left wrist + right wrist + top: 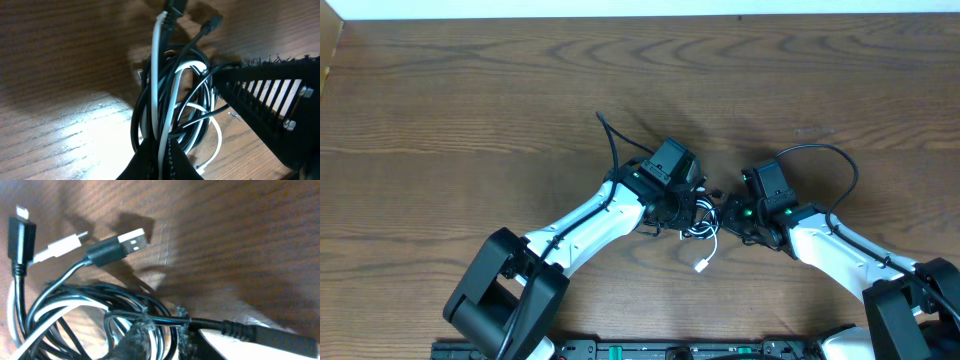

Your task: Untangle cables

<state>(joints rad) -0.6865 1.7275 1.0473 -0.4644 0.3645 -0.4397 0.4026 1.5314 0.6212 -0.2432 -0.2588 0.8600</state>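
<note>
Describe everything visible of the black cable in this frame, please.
The black cable is a thin, glossy cord, coiled in loose loops and interwoven with the white cable. One end carries a flat USB plug with a metal shell, the other apparently a slim plug. It hangs bunched over the wooden table; the left claw pinches its strands.
</note>
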